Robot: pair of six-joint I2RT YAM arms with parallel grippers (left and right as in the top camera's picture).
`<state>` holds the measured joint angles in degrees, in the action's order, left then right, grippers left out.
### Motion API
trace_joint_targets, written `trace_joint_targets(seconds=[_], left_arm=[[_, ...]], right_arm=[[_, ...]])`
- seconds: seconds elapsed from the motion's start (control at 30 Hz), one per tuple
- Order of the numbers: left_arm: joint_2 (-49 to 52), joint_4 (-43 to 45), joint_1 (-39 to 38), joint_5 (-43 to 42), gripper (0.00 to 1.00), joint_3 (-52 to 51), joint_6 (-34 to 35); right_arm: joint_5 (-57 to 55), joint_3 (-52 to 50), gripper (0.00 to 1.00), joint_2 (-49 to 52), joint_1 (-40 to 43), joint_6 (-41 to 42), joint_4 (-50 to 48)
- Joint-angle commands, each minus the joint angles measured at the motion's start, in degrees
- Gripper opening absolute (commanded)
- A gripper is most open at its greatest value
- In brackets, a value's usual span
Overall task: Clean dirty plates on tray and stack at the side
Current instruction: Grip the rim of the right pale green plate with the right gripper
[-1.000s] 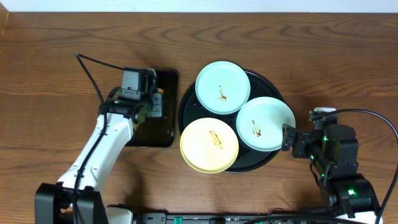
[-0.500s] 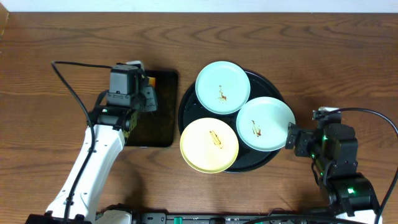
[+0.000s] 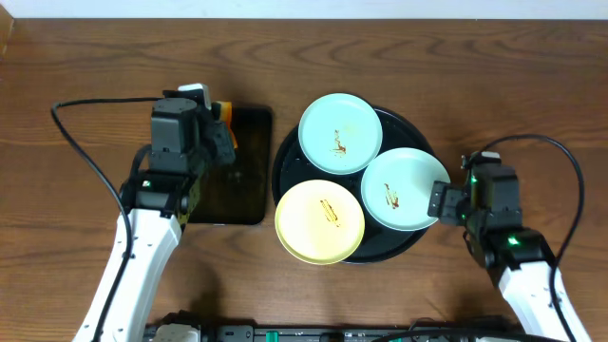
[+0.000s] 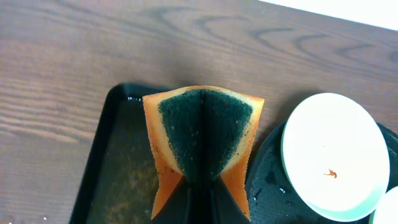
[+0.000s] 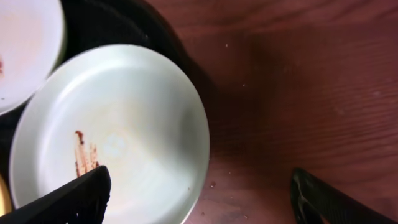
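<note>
Left end effector (image 4: 199, 190) is clamped on a folded orange-and-green sponge (image 4: 202, 134). Right end effector (image 5: 196, 196) is spread wide across the edge of the right mint-white round plate (image 3: 413, 176), sitting dirty on the big round black tray (image 3: 404, 123). A shallow pinch could let it slip.

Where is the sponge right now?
Left wrist view: the left gripper holds the folded sponge above the rectangular tray, left of the round tray.
</note>
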<state>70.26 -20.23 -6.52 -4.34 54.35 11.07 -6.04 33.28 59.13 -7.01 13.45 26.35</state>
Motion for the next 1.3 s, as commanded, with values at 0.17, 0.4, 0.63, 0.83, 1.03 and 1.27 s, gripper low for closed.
trace_joint_targets(seconds=[0.17,0.4,0.63,0.83,1.03,1.27], left_arm=[[-4.9,0.4,0.1,-0.6,0.08,0.2,-2.5],[-5.3,0.0,0.1,-0.6,0.08,0.2,-2.4],[-5.3,-0.7,0.1,-0.6,0.07,0.2,-2.4],[-5.3,-0.7,0.1,-0.6,0.08,0.2,-2.4],[-5.3,-0.7,0.1,-0.6,0.08,0.2,-2.4],[-5.3,-0.7,0.1,-0.6,0.07,0.2,-2.4]], right_arm=[[-0.6,1.2,0.88,6.5,0.9,3.1,-3.4],[-0.5,1.2,0.82,9.4,4.1,3.9,-5.3],[2.0,1.2,0.70,13.9,4.3,3.9,-6.2],[2.0,1.2,0.57,17.8,4.3,3.9,-6.9],[2.0,1.2,0.40,20.3,4.3,3.9,-7.3],[2.0,1.2,0.28,20.3,4.3,3.9,-7.3]])
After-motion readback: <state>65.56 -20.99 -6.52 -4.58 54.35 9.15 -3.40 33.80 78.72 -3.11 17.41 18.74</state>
